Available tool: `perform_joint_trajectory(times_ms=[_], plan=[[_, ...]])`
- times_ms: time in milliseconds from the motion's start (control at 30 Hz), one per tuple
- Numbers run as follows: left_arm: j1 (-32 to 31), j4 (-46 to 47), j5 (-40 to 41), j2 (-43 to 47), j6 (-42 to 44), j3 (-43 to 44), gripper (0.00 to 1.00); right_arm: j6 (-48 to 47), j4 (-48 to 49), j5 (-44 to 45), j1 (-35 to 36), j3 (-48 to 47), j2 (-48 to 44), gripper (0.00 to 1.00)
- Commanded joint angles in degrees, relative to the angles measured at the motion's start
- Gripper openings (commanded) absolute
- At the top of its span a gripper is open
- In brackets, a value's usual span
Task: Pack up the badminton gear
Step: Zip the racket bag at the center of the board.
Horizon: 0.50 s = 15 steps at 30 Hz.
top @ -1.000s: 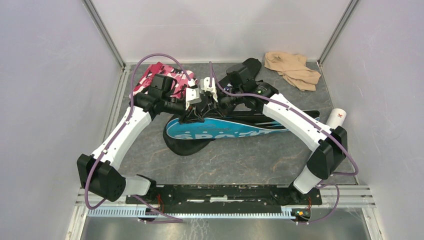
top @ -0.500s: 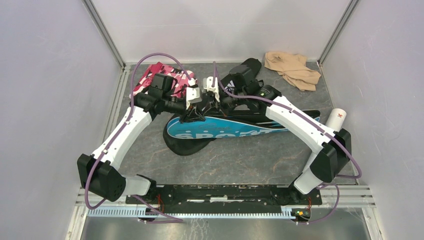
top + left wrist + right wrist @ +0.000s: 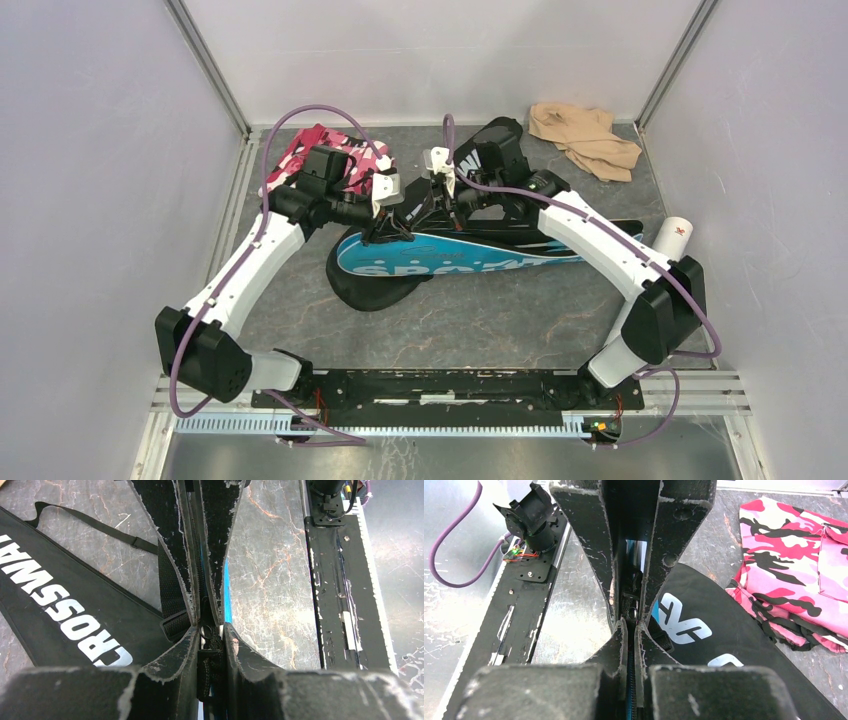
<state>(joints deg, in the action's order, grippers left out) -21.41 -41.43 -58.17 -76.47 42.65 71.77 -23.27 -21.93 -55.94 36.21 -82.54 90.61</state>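
The blue "SPORT" cover (image 3: 450,262) lies across the middle of the table on the black "CROSSWAY" cover (image 3: 495,140). Both grippers meet tip to tip over the blue cover's upper left edge. My left gripper (image 3: 393,228) is shut on the black cord zipper pull (image 3: 207,662), whose metal ring shows at its tips (image 3: 210,630). My right gripper (image 3: 425,212) faces it, and in its wrist view (image 3: 630,625) it is pinched shut on the zipper strip (image 3: 630,680) of the blue cover. A white tube (image 3: 675,238) lies at the right edge.
A pink camouflage cloth (image 3: 325,152) lies at the back left, right behind the left wrist. A beige cloth (image 3: 585,135) lies at the back right. The black cover's strap (image 3: 95,525) trails over the table. The arms' base rail (image 3: 440,385) runs along the near edge.
My right gripper has shut on the zipper strip, and its wrist has shifted slightly right and back. The left gripper keeps its hold on the pull and has hardly moved.
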Motion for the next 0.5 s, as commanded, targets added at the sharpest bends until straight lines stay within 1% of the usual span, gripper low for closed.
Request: perform_joint_trajectory(times_ms=[0,133,200,300,467], plan=[[1.7,-2.0,-1.2,0.1,-2.8,0.0,0.02,0.6,-1.6,-1.1,-3.5,1.5,-1.4,0.02],[2.0,-2.0,-1.5,0.0,-3.0,0.0,0.02,1.4,-1.1,-1.3,-4.2,1.4,-1.3,0.03],[2.1,-2.1,-1.5,-0.1,-3.0,0.0,0.02,2.1,-0.6,-1.5,-4.6,1.4,-1.3,0.06],[2.1,-2.2,-1.4,-0.3,-2.9,0.1,0.02,2.9,-0.1,-1.5,-4.7,1.3,-1.0,0.08],[2.1,-2.2,-1.5,-0.8,-3.3,0.4,0.02,3.6,0.4,-1.7,-4.7,1.4,-0.7,0.17]])
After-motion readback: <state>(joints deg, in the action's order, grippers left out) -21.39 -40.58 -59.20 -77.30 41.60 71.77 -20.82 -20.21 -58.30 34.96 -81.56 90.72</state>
